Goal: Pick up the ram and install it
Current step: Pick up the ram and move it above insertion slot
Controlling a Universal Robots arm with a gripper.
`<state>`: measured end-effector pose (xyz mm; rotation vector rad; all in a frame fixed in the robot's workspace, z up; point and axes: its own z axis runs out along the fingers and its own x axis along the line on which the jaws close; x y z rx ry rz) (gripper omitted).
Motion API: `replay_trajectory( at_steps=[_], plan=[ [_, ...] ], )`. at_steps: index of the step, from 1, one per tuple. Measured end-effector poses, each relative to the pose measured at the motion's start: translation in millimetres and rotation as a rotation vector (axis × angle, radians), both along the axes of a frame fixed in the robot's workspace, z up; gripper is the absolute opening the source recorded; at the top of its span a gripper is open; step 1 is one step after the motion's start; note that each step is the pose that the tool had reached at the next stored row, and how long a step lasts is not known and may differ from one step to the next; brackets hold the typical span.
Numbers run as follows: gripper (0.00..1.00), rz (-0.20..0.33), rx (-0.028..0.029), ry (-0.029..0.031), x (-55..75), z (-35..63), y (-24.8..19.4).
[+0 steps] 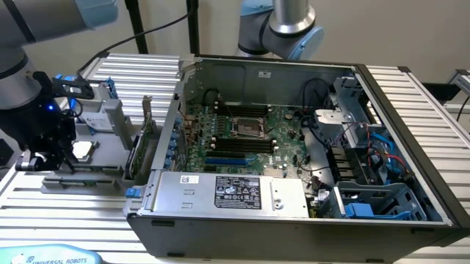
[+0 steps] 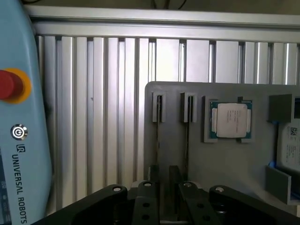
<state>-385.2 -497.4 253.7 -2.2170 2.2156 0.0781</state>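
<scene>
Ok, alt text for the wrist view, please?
The tool hangs above a grey holder tray that carries a processor chip in a square pocket next to two narrow slots. The tray lies on a ribbed aluminium table, with a pale blue teach pendant and its red button nearby.

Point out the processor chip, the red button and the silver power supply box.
processor chip (image 2: 231, 120): wrist view, middle of its metal lid.
red button (image 2: 8, 85): wrist view, its red face.
power supply box (image 1: 229, 193): exterior view, black label on its top.
</scene>
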Motion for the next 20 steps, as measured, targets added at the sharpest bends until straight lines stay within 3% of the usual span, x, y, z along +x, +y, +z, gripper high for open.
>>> replay_trajectory(
  at_steps=[8, 11, 20],
  plan=[
    [0.27, -0.005, 0.0001, 0.0000, 1.1, -14.5, -0.9],
    [0.39, -0.007, 0.0000, 0.0000, 1.2, -20.1, -1.1],
    [0.39, -0.012, 0.0001, -0.0001, 1.8, -36.4, -1.4]
  ],
)
